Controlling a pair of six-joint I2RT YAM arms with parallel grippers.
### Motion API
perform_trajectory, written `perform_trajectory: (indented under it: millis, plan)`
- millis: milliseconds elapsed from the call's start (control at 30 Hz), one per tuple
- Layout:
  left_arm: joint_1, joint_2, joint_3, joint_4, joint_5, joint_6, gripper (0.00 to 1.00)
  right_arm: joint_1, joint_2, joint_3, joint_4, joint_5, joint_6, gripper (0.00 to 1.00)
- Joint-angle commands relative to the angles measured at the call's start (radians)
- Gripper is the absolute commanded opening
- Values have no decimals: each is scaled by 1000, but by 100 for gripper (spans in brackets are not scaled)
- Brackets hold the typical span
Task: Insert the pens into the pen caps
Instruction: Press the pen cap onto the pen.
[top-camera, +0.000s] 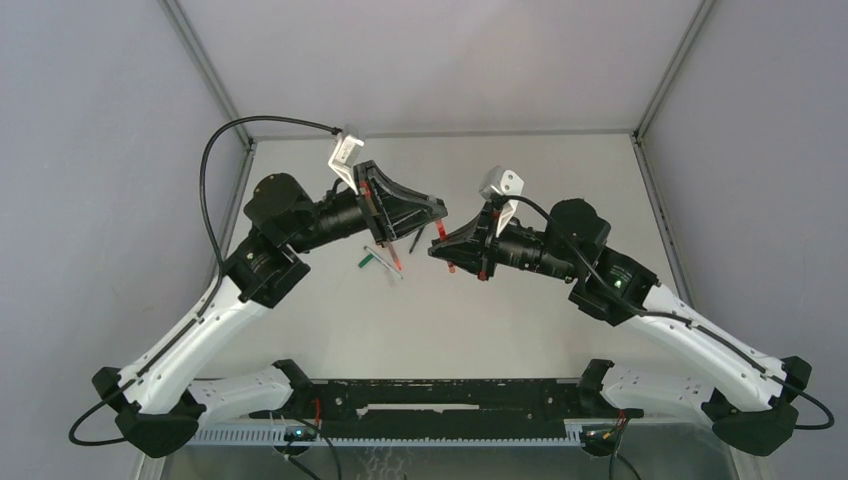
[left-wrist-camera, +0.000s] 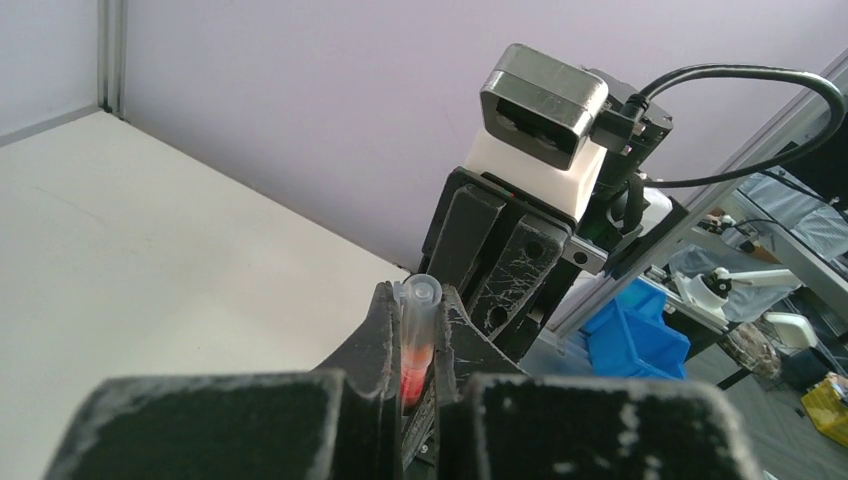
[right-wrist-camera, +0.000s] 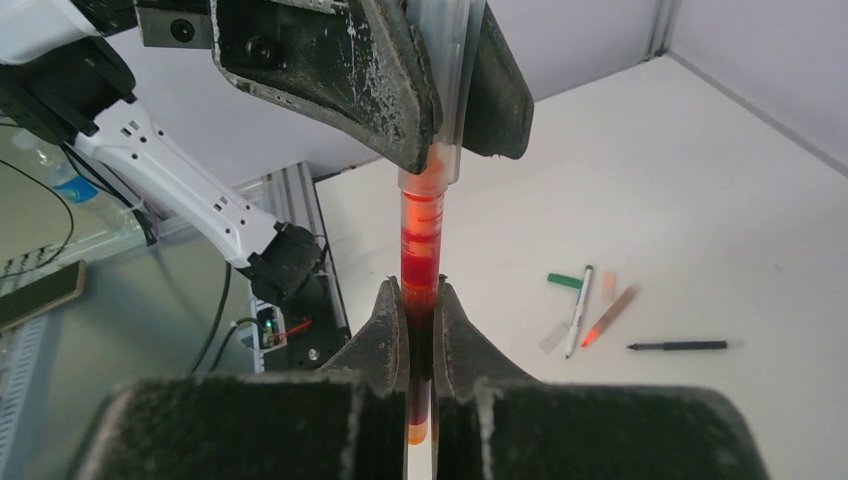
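My two grippers meet in mid-air over the middle of the table. The right gripper (right-wrist-camera: 420, 300) (top-camera: 441, 251) is shut on a red pen (right-wrist-camera: 421, 235), which points away from it. The left gripper (left-wrist-camera: 420, 305) (top-camera: 436, 214) is shut on a clear pen cap (left-wrist-camera: 421, 300) (right-wrist-camera: 441, 165). The pen's front end sits inside that cap, its red showing through the plastic. On the table lie a pale pen with a green end (right-wrist-camera: 577, 312), a green cap (right-wrist-camera: 564, 281), an orange-tipped pen (right-wrist-camera: 610, 316), a black pen (right-wrist-camera: 680, 346) and a clear cap (right-wrist-camera: 552, 340).
The loose pens and caps lie together on the white table (top-camera: 520, 320), just below and left of the grippers in the top view (top-camera: 382, 258). Grey walls and metal posts enclose the table. The arm bases stand at the near edge.
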Motion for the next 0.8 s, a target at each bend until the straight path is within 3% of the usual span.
perform_trajectory:
  millis: [0,400,767]
  plan:
    - [-22,-16,-27,-44,-52,3,0,1,-62,67,65,59,-98,0]
    - [-63,-58,-65,-75,-100,89,0,2,-33,179,40,130,-105,0]
    - [-150,-8,-61,-142,-86,138,0,3,0,238,161,153,-75,0]
